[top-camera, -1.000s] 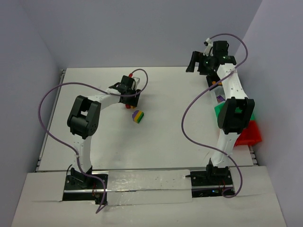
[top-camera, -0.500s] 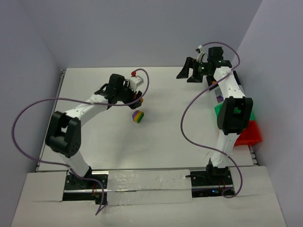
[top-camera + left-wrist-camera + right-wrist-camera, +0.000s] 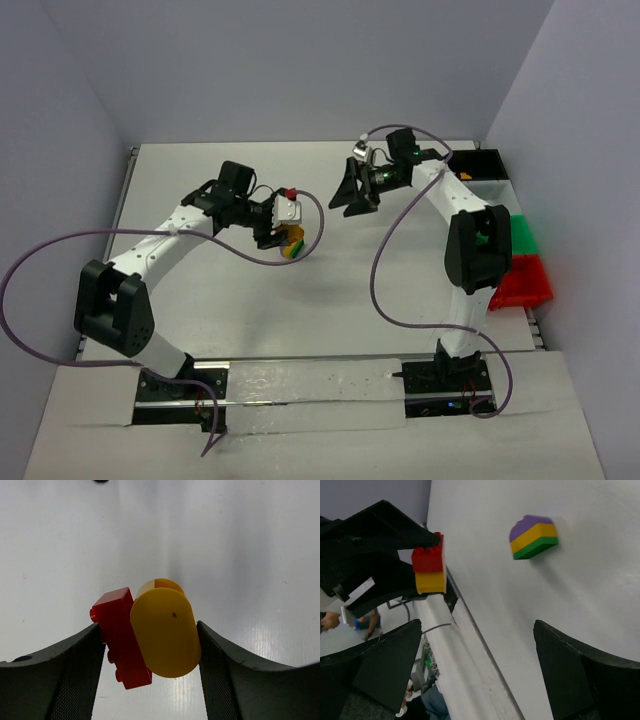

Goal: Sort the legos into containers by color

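Note:
My left gripper [image 3: 150, 645] is shut on two legos pressed side by side, a red brick [image 3: 120, 635] and a rounded yellow piece [image 3: 165, 632]. It holds them above the table. The right wrist view shows the same pair, red brick [image 3: 427, 559] over yellow piece [image 3: 430, 581], in the black fingers. A stacked purple-yellow-green block [image 3: 533, 537] lies on the table just beside the left gripper [image 3: 272, 236] and is partly hidden by it from above. My right gripper [image 3: 350, 192] hangs open and holds nothing. It points left toward the left gripper.
The containers stand in a row along the right edge: black bin [image 3: 480, 163], white bin [image 3: 497, 190], green bin [image 3: 523, 238], red bin [image 3: 527, 285]. Purple cables loop off both arms. The table's front edge shows in the right wrist view.
The left arm has swung its elbow out to the left and turned its gripper, which still holds the red and yellow pieces. The right gripper has moved from the back right toward the table's middle.

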Controlling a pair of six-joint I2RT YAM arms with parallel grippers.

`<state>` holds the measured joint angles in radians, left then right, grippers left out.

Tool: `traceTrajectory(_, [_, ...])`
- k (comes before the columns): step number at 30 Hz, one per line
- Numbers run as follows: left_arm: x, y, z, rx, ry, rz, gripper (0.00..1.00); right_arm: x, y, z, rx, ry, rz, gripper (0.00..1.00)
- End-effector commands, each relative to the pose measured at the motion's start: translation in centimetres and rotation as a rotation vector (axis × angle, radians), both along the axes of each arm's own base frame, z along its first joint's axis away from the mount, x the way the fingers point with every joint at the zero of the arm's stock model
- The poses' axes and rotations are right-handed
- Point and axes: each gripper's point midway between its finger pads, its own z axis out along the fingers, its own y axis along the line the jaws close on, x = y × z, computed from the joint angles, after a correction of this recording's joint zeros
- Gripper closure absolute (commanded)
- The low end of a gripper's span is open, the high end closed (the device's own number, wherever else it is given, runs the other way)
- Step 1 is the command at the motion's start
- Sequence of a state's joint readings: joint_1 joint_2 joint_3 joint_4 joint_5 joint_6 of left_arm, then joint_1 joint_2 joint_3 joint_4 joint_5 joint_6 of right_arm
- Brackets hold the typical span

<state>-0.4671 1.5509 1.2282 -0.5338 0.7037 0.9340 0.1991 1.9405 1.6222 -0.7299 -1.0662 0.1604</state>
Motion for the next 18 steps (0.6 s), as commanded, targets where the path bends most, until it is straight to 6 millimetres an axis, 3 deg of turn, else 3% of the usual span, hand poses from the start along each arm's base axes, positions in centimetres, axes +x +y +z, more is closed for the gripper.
traceTrajectory(1, [-2.5, -0.7, 2.9, -0.035, -0.121, -0.213, 0.99, -3.7, 3.1, 4.0, 0.088, -0.066, 0.106, 0.00])
traceTrajectory(7, [-3.5, -1.2, 2.8, -0.025, -0.115, -0.256, 1.00, -5.4, 5.8, 3.3, 0.126, -0.002, 0.167, 0.00])
traceTrajectory(18, [-3.3, -2.9, 4.3, -0.078, -0.060, -0.185, 1.00, -4.6, 8.5, 1.8, 0.101, 0.049, 0.150, 0.14])
